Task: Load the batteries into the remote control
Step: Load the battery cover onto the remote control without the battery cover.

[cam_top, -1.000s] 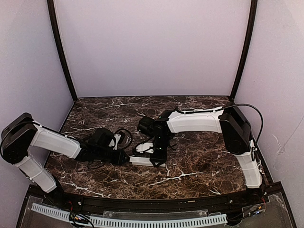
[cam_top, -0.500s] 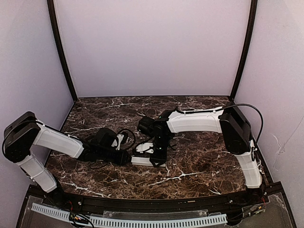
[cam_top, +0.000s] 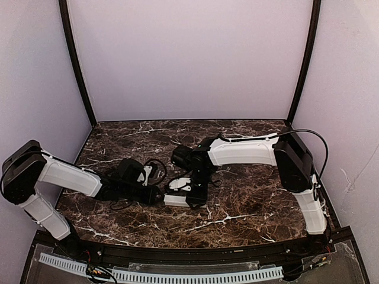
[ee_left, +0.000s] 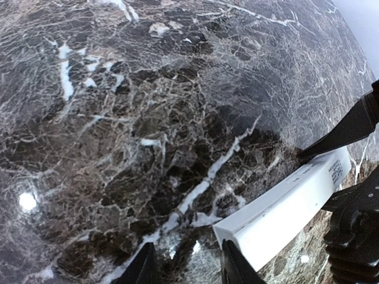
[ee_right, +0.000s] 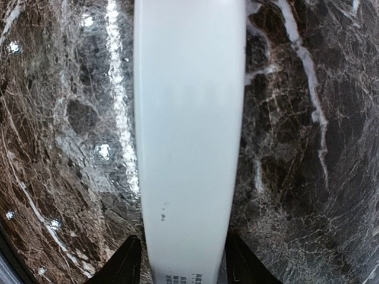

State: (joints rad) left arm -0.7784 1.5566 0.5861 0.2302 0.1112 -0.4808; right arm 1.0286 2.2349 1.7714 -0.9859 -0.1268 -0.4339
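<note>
The remote control (cam_top: pixel 176 200) is a slim white bar lying flat on the marble table near the middle front. My right gripper (cam_top: pixel 196 196) points down over its right part. In the right wrist view the remote control (ee_right: pixel 189 118) runs between the fingers (ee_right: pixel 125 263), which straddle it open with thin gaps on both sides. My left gripper (cam_top: pixel 157 196) sits low at the remote's left end. In the left wrist view the left gripper (ee_left: pixel 188 255) is open over bare marble, with the remote control's end (ee_left: pixel 278 216) just beside its right finger (ee_left: pixel 234 267). No batteries show.
White-veined marble lies just behind the remote, under the right wrist. Black cables (cam_top: pixel 155 168) loop off the left wrist. The dark marble table (cam_top: pixel 249 207) is walled by pale panels at the back and sides.
Both grippers' jaws have widened. The left gripper nudged right toward the remote's end, then eased back a little. The remote and the right arm stay in place.
</note>
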